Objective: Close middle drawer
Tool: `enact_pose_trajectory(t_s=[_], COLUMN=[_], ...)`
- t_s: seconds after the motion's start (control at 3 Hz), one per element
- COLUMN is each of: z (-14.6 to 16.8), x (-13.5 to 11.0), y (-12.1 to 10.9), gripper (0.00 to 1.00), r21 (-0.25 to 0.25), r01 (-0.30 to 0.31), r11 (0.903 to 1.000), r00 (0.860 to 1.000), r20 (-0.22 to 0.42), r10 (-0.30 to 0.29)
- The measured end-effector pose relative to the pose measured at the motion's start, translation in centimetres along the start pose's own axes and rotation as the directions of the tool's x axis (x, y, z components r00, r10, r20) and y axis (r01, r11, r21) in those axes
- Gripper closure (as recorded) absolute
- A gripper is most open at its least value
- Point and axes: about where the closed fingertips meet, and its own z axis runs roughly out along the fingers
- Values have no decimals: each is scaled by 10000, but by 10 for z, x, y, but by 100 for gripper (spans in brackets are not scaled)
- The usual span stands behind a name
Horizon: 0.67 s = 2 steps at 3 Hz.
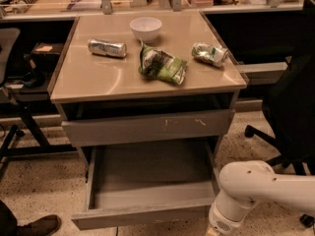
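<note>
The middle drawer (142,215) is pulled far out of the grey cabinet. Its plain grey front faces me low in the view, and its bare grey tray (152,171) is open to sight. Above it sits the taller drawer front with pale scratch marks (147,127). My white arm (261,186) reaches in from the right, and its wrist end (224,222) hangs just right of the drawer front's right corner. My gripper is below the bottom edge of the view and does not show.
On the tan cabinet top (93,80) lie a white bowl (145,28), a silver can (107,47), a green snack bag (162,65) and a crushed can (210,53). A black chair (290,112) stands at the right. A shoe (37,226) is at the bottom left.
</note>
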Motion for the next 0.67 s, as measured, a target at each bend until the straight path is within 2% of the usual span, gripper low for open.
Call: enact_pose_trajectory(t_s=[0.33, 0.67], z=[33, 58], x=[-14, -21], y=[-27, -51], gripper=[100, 100], r21=[115, 109], r01=[-825, -1469], r11=[9965, 9891], r00=[9949, 9845], r20=[598, 981], r10=[817, 1451])
